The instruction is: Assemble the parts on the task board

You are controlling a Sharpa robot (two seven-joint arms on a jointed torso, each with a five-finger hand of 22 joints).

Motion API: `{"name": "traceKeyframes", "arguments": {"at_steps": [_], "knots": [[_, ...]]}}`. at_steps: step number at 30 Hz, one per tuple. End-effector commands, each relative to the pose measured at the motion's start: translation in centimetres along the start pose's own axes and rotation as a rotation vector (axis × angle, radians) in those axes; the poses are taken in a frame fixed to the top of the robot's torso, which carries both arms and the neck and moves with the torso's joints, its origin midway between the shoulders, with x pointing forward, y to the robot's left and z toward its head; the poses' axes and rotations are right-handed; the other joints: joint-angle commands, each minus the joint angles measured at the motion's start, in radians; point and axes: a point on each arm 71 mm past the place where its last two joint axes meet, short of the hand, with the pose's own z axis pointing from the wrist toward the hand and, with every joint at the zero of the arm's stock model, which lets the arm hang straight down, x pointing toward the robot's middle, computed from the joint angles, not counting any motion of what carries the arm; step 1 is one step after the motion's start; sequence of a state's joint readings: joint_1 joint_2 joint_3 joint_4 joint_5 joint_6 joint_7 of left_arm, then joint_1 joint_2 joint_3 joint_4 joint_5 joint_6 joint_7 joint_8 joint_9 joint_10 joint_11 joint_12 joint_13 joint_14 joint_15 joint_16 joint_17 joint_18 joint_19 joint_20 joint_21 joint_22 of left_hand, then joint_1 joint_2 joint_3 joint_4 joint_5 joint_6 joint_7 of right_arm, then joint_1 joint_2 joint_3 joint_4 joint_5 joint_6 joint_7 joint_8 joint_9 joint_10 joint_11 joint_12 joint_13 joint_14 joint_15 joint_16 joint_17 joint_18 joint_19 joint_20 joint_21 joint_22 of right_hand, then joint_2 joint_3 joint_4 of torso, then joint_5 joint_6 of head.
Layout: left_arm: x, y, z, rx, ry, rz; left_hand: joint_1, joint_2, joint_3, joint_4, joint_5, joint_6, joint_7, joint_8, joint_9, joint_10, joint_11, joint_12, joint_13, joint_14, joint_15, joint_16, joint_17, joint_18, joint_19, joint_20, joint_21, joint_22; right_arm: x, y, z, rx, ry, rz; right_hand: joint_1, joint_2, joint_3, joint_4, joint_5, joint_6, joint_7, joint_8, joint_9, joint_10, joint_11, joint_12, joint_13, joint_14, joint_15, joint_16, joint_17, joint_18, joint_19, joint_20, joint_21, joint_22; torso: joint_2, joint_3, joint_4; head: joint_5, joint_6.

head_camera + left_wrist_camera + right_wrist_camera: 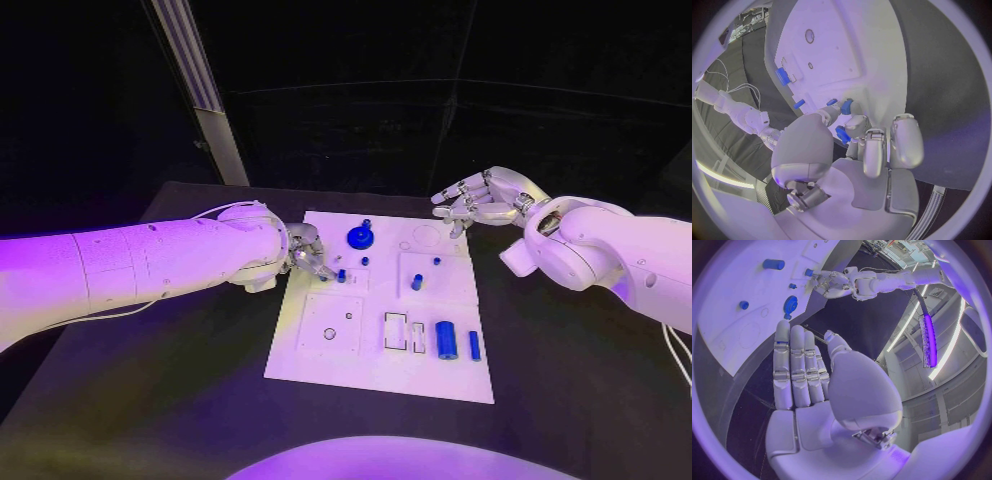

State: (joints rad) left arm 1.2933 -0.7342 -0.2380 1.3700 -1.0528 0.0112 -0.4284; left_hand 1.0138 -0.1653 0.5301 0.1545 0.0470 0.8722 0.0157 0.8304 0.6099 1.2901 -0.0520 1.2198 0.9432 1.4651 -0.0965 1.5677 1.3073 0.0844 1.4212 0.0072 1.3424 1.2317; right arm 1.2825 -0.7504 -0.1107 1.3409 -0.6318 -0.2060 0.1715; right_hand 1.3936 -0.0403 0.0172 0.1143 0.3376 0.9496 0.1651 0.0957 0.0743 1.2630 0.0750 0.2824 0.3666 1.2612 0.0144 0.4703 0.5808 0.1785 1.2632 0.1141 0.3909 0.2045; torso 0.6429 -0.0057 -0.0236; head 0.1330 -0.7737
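Observation:
The white task board (378,345) lies in the middle of the table. My left hand (306,252) is at its left edge, and its fingertips hover over a small blue peg (342,275) (846,106) on the board. A blue gear (359,237) (790,304) stands just beyond, and it is partly hidden behind fingers in the left wrist view. Other small blue pegs (417,283) stand mid-board. A blue cylinder (447,340) and a thin blue pin (475,345) lie at the near right. My right hand (483,200) (801,370) hovers over the far right corner and holds nothing.
Rectangular recesses (404,332) and a square plate with a round hole (329,333) take up the board's near half. A metal post (202,90) rises behind the table at the left. Black table (188,380) surrounds the board.

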Motion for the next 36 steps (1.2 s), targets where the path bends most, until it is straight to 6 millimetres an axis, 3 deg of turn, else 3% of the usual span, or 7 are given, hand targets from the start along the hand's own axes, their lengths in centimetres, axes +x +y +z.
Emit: {"name": "traceKeyframes", "arguments": {"at_steps": [1,21,31,34,36], "knots": [[0.1,-0.1,0.0,-0.002,0.012,-0.005,-0.016,-0.004,-0.006,0.014,0.005,0.008,-0.001,0.007,0.002,0.009,0.001,0.008,0.002,0.106,-0.009,0.003,0.263,-0.01,0.008,0.0,0.006,0.003,0.0,0.1,0.0,-0.007,0.008,0.001,0.004,0.007,0.0,0.004,0.004,-0.005,-0.001,0.007,0.001,-0.009,0.001,0.005,0.002,-0.009,-0.001,0.005,0.001,0.001,-0.008,0.001,0.003,0.001,0.0,0.0003,-0.0005,-0.001,0.0],[-0.2,0.2,0.1,-0.01,-0.009,-0.02,-0.052,-0.02,-0.044,0.083,0.005,0.019,-0.004,0.011,0.005,0.016,-0.001,0.012,0.006,0.106,-0.01,0.003,0.263,-0.012,0.013,-0.001,0.012,0.016,0.0,0.1,0.0,-0.007,0.01,0.001,0.003,0.007,-0.002,0.006,0.004,-0.006,0.0,0.007,0.001,-0.01,0.002,0.005,0.002,-0.01,-0.001,0.005,0.001,0.001,-0.009,0.001,0.003,0.002,0.0,-0.0006,0.0002,-0.002,0.001],[-0.4,0.3,0.1,-0.001,-0.03,-0.04,-0.052,-0.025,-0.053,0.09,0.005,0.019,-0.004,0.011,0.006,0.015,-0.001,0.011,0.004,0.106,-0.01,0.003,0.263,-0.011,0.012,-0.002,0.011,0.014,0.0,0.1,0.0,-0.007,0.01,0.002,0.003,0.007,-0.002,0.006,0.004,-0.006,0.0,0.007,0.001,-0.01,0.002,0.005,0.002,-0.01,-0.001,0.005,0.001,0.001,-0.009,0.001,0.003,0.002,0.0,-0.0006,0.0006,-0.002,0.002],[-0.8,0.3,0.0,0.032,-0.068,-0.093,-0.05,-0.034,-0.068,0.104,0.004,0.003,0.001,0.003,0.003,-0.012,0.003,-0.018,-0.042,0.106,-0.009,0.003,0.263,-0.004,-0.003,-0.001,-0.012,-0.018,0.0,0.1,0.0,-0.006,0.011,0.002,0.003,0.007,-0.002,0.006,0.004,-0.006,0.0,0.007,0.001,-0.01,0.002,0.005,0.002,-0.01,-0.001,0.005,0.001,0.001,-0.009,0.001,0.003,0.002,0.0,-0.0006,0.0006,-0.003,0.003],[-1.1,0.3,-0.1,0.073,-0.103,-0.152,-0.045,-0.036,-0.078,0.118,0.005,-0.019,0.011,-0.011,-0.002,-0.058,0.011,-0.067,-0.115,0.106,-0.002,0.003,0.263,0.003,-0.022,0.003,-0.041,-0.055,0.0,0.1,0.0,-0.006,0.011,0.002,0.003,0.007,-0.002,0.006,0.004,-0.006,0.0,0.007,0.001,-0.01,0.002,0.005,0.002,-0.01,-0.001,0.005,0.001,0.001,-0.009,0.001,0.003,0.002,0.0,-0.0008,0.0008,-0.003,0.003]]}}
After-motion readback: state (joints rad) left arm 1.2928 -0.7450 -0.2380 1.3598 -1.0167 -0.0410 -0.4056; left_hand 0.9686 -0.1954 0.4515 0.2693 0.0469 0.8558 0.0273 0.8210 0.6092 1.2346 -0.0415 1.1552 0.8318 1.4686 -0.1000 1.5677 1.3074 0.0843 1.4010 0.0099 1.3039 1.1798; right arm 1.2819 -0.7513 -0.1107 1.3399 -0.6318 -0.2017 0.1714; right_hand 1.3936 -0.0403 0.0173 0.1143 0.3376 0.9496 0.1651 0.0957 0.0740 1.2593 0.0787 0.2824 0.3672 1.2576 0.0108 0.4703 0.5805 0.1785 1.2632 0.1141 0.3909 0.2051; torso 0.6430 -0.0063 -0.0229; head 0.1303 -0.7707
